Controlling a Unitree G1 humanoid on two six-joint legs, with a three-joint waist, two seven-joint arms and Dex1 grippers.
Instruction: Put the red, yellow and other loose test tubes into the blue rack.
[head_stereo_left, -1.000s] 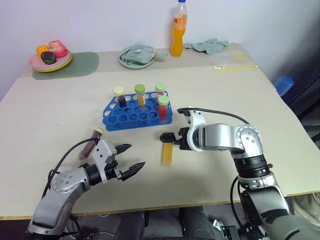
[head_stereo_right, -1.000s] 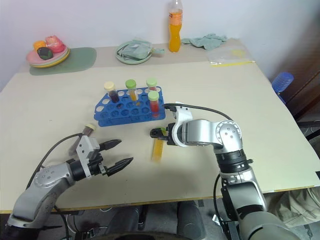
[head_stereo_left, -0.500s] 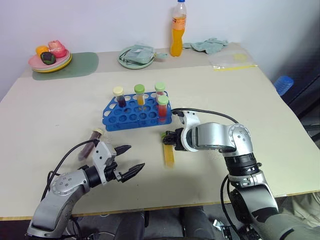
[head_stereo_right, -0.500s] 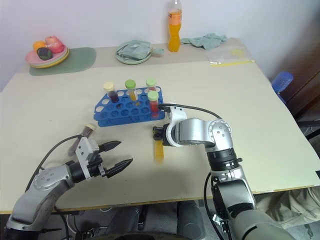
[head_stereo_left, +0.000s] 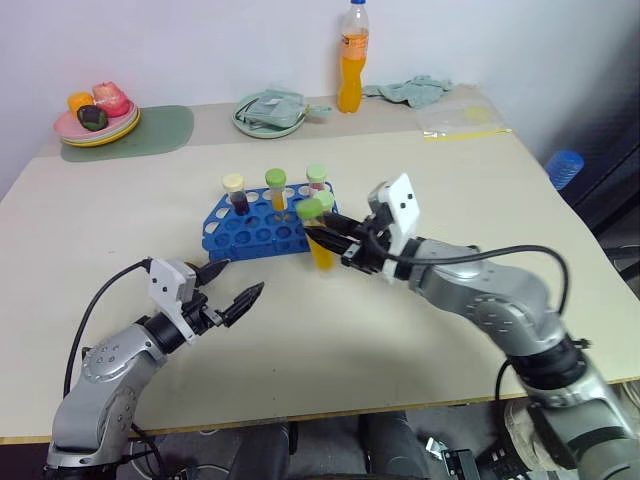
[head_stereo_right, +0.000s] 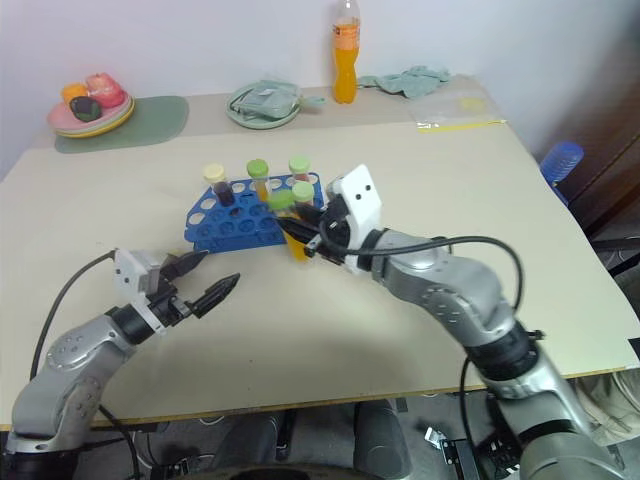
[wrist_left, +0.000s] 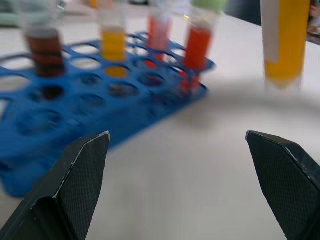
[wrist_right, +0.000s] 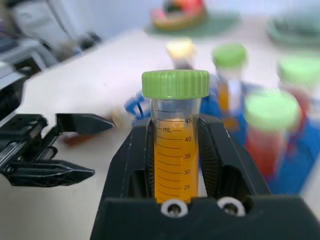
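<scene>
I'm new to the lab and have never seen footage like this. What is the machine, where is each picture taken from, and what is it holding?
It is a two-armed humanoid robot. Two pictures look down from its head; the other two come from cameras on its wrists. On the table stands a blue rack with four capped tubes in it. At the back are an orange drink bottle, a pale green dish and a plate of fruit. The right gripper is shut on an upright yellow tube with a green cap, beside the rack. The left gripper is open and empty. A dark tube lies on the table behind it, seen blurred in the right wrist view.
</scene>
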